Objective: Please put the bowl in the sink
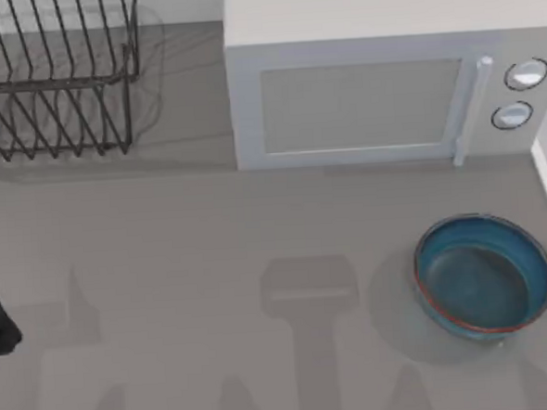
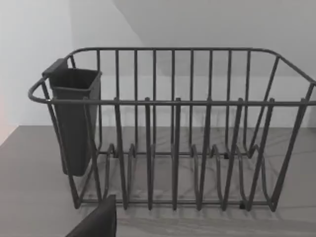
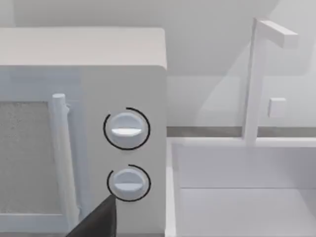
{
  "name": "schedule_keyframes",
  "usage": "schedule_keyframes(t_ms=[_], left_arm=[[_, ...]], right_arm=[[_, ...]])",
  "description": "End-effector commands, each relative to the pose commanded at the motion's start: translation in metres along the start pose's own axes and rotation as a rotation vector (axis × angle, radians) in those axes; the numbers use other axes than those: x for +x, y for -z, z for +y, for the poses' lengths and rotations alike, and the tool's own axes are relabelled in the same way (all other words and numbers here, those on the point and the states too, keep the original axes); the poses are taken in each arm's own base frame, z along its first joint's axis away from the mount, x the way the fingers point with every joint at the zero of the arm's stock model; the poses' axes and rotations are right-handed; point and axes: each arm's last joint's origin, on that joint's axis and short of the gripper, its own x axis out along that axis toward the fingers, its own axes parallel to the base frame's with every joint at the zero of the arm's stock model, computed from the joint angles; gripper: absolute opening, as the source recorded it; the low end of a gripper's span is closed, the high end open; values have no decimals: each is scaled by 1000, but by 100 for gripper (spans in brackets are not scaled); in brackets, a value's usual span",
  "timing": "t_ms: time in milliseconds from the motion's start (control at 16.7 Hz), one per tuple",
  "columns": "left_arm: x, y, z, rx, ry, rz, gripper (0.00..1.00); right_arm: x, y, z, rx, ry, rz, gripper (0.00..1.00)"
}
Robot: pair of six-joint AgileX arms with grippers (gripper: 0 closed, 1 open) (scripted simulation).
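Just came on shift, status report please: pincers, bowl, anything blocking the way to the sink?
Left arm parked at table's left edge. Bowl upright on table, right side, in front of microwave, untouched. Sink right of microwave; nothing between.

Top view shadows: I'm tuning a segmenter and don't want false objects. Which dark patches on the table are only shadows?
In the top view, soft grey arm-shaped shadows lie on the table left of the bowl, which also casts a dim halo on its left; faint wire shadows spread around the dish rack. In the left wrist view, the rack's shadow stripes the table beneath it.
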Motion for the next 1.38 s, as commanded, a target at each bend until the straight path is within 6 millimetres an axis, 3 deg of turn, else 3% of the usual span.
schedule_keyframes(t_ms=[300, 600, 900, 1140, 1380], left_arm=[[0, 0, 0, 0, 0, 0, 100], [0, 0, 0, 0, 0, 0, 100], [0, 0, 0, 0, 0, 0, 100], [0, 0, 0, 0, 0, 0, 100], [0, 0, 0, 0, 0, 0, 100]], right_arm=[[0, -11, 2, 12, -15, 60, 100], [15, -55, 8, 51, -51, 348, 100], [73, -80, 23, 65, -57, 868, 100], [125, -79, 41, 48, -36, 1233, 100], [167, -74, 59, 24, -10, 1462, 100]])
